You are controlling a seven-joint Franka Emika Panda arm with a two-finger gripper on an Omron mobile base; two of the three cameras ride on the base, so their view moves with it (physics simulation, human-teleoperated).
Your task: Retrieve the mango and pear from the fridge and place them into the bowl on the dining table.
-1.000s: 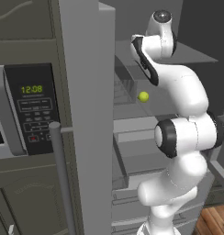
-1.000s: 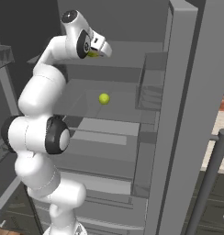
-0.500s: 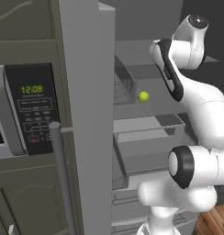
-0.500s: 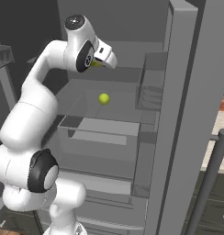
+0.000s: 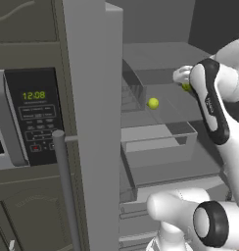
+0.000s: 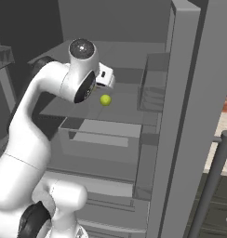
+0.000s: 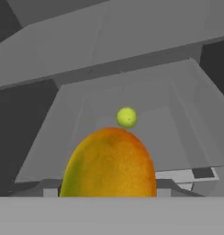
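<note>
Claw grips mango, fingertips hidden | pear on fridge shelf, partly behind mango

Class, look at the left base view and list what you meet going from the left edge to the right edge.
Microwave display panel → fridge door handle → open fridge door → pear on the shelf → robot arm.

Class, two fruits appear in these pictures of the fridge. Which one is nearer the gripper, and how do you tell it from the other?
The mango: orange-yellow with a darker blush, looming right in front of the hand camera. The pear is bright yellow-green and sits farther back on the fridge shelf.
</note>
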